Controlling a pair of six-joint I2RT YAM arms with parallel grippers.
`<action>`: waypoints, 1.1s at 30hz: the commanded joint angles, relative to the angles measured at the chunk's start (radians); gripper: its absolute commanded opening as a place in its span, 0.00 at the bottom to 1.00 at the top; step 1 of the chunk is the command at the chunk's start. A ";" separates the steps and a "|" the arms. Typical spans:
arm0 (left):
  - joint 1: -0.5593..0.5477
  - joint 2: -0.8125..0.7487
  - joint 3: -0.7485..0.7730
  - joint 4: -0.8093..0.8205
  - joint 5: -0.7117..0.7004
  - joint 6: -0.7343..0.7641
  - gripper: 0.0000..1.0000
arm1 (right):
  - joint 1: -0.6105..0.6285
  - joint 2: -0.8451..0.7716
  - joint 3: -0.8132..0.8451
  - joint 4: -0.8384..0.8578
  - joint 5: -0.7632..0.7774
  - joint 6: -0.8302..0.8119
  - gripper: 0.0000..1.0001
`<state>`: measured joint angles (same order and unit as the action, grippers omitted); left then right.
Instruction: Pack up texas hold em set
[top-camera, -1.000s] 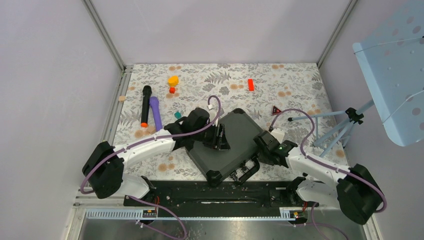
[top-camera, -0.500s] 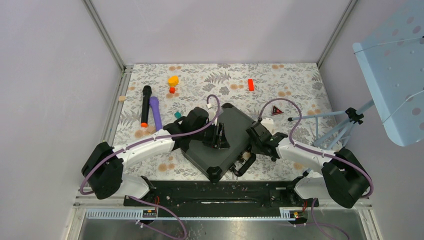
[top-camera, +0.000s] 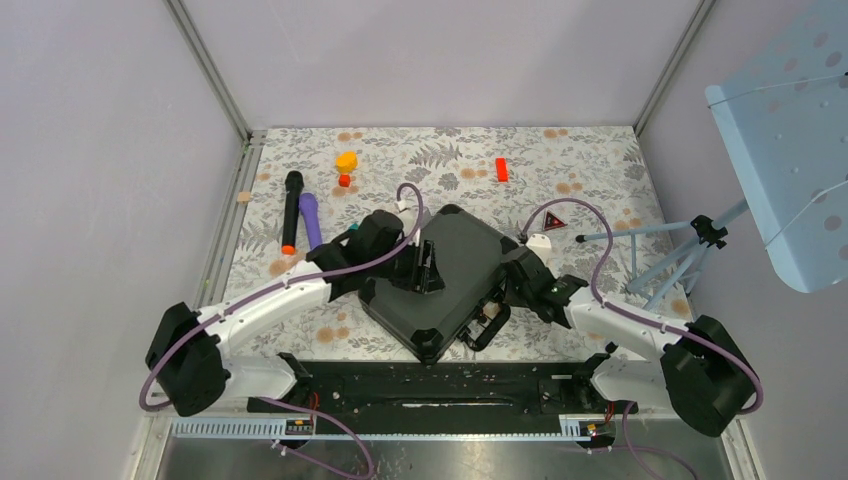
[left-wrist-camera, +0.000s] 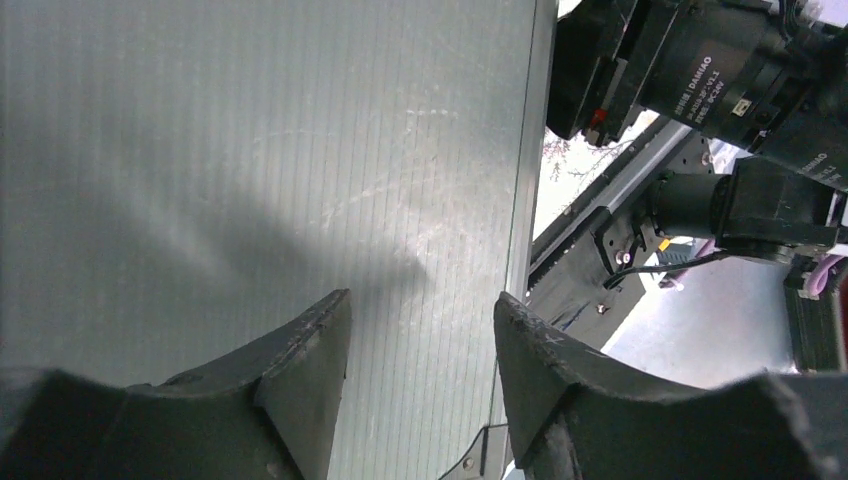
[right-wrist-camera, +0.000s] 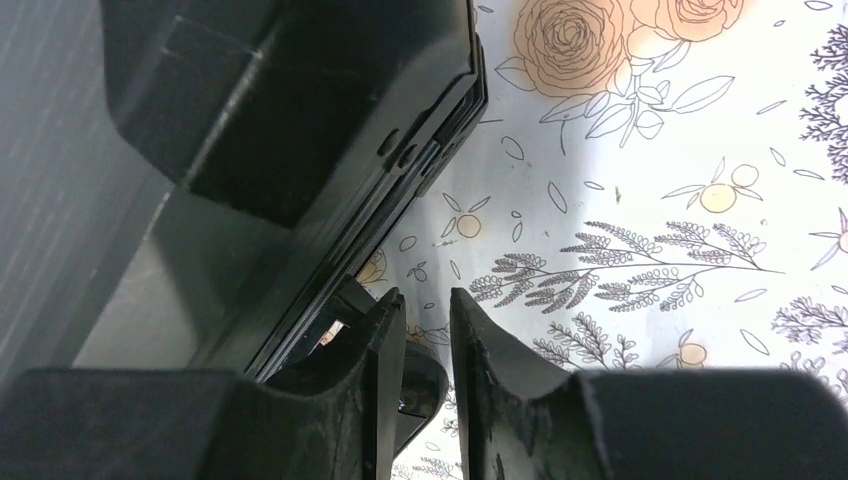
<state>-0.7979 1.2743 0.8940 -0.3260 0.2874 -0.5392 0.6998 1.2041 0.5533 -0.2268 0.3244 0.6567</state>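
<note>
A floral-printed table (top-camera: 600, 160) fills a pale-walled booth, and the black case (top-camera: 455, 250) lies closed on it, turned at an angle. The left gripper (left-wrist-camera: 420, 335) hovers over the case's ribbed lid with its fingers half spread and nothing between them. The right gripper (right-wrist-camera: 428, 330) sits at the case's right side by the handle (top-camera: 486, 328); its jaws stand narrow, and whether they pinch the handle cannot be told. Left of the case lie a purple cylinder (top-camera: 311, 222) and a black stick (top-camera: 291, 210). Beyond the case are a yellow block (top-camera: 346, 160) and a red block (top-camera: 501, 169)
</note>
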 joint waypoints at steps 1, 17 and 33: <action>0.017 -0.072 0.070 -0.059 -0.068 0.046 0.55 | 0.013 -0.078 -0.034 0.282 -0.145 0.053 0.32; 0.118 -0.205 0.032 -0.133 -0.081 0.068 0.57 | 0.013 -0.041 0.124 0.291 -0.219 0.115 0.33; 0.152 -0.243 0.040 -0.186 -0.116 0.093 0.58 | 0.013 0.003 0.220 0.277 -0.252 0.134 0.34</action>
<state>-0.6621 1.0771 0.9058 -0.4877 0.2176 -0.4740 0.6975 1.1824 0.7132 -0.1543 0.1574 0.7460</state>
